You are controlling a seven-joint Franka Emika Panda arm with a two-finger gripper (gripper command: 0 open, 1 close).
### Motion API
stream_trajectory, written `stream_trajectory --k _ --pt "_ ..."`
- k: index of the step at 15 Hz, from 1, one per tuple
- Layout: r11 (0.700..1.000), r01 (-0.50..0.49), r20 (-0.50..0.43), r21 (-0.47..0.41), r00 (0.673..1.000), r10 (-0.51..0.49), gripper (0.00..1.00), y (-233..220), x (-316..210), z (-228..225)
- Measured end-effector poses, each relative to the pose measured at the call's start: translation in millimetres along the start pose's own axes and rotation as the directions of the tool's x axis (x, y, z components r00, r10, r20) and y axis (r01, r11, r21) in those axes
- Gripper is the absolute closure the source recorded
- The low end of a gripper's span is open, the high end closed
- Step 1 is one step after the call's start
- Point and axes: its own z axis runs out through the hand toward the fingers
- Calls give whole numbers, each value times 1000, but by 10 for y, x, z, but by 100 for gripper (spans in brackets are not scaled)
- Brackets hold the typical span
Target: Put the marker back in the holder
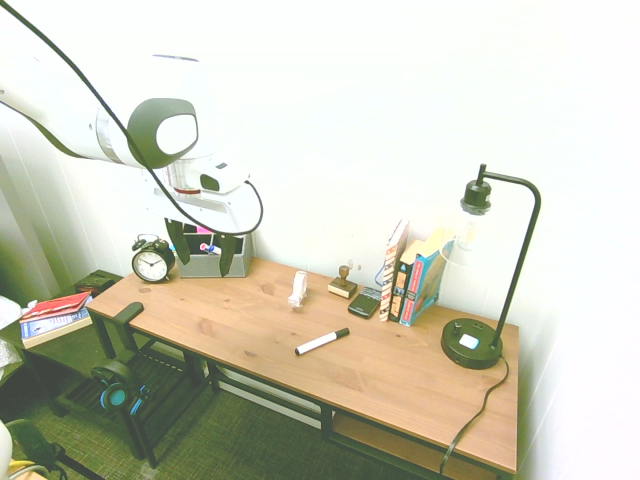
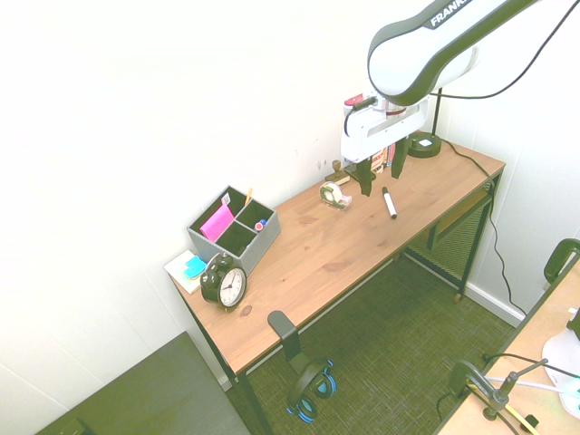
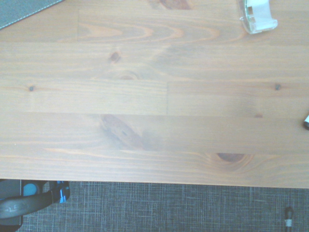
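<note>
From the first exterior view my own fingers hang in front of the holder, so part of its front and what stands in it is covered. In the wrist view only a dark tip of the marker shows at the picture's edge (the rest is cut off). The white tape dispenser is clipped by the edge too, as are the headphones below the worktop. The print on the books is too small to read.
</note>
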Motion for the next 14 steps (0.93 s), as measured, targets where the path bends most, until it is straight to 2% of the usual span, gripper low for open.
stream_trajectory --k 3,6,9,14 --pt "1000 -17 -18 1 1000 17 0 12 49 4" --pt "993 -115 -70 30 991 116 0 44 426 88" --pt "968 -249 -81 21 965 249 0 159 1039 392" --pt "925 -378 -68 -28 924 376 0 481 1679 1023"
